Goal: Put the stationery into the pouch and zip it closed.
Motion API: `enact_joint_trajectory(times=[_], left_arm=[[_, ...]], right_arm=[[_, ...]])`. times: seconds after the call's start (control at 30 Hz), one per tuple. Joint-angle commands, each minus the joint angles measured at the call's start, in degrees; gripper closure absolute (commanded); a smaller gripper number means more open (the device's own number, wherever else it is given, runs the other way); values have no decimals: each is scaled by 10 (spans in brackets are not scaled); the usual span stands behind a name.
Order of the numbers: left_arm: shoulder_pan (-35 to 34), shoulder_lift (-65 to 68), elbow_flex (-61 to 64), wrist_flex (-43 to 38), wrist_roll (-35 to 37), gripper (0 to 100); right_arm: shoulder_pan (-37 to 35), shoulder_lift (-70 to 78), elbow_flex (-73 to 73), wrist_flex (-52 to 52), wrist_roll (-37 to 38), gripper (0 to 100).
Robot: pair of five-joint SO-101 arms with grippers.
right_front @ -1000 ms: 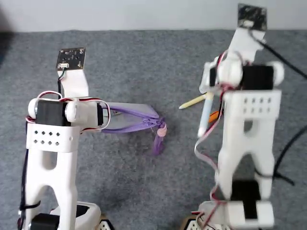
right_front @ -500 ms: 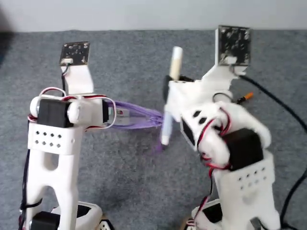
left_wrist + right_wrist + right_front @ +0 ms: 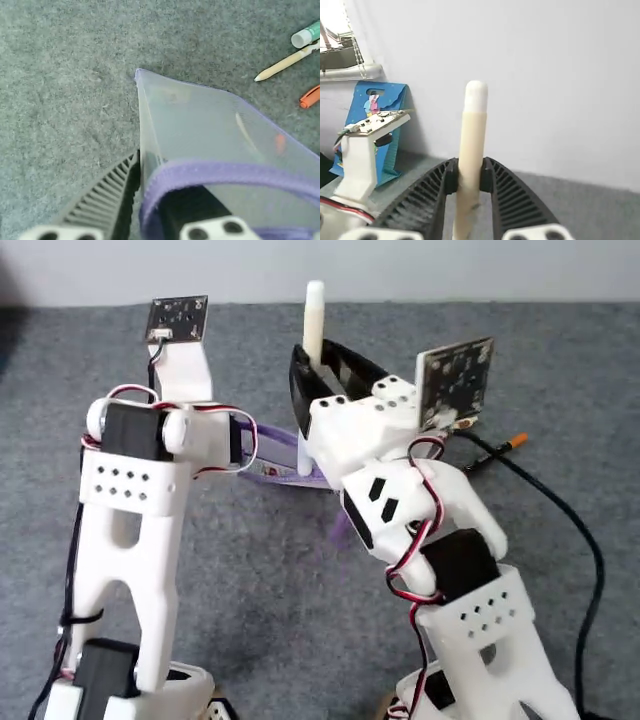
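Observation:
A clear pouch (image 3: 200, 130) with a purple zip edge (image 3: 235, 172) is held up off the grey carpet, and my left gripper (image 3: 142, 167) is shut on its rim. From above, the pouch (image 3: 272, 468) pokes out between the two arms. My right gripper (image 3: 469, 175) is shut on a cream pen (image 3: 472, 125) with a white cap. The pen (image 3: 314, 325) stands upright in the right gripper (image 3: 312, 375), and its lower end reaches the pouch's mouth. A pencil (image 3: 285, 62), a green-and-white stick (image 3: 307, 35) and an orange pen (image 3: 310, 96) lie on the carpet beyond the pouch.
The orange pen (image 3: 510, 443) lies to the right of the right arm, beside a black cable (image 3: 560, 505). A blue paper bag (image 3: 387, 125) stands against the white wall. Bare carpet stretches in front of the arms.
My right arm swung left from the stationery pile with the pen and turned it upright over the pouch. The left arm shifted slightly right and raised the pouch.

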Motion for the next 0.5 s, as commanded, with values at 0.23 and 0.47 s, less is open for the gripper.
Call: enact_joint_trajectory(times=[0.23,0.47], left_arm=[[9,9,-21,11,6,988],[5,9,-21,11,6,988]], right_arm=[[-51,-16,100,-148,81,991],[-55,-51,132,-104,117,972]])
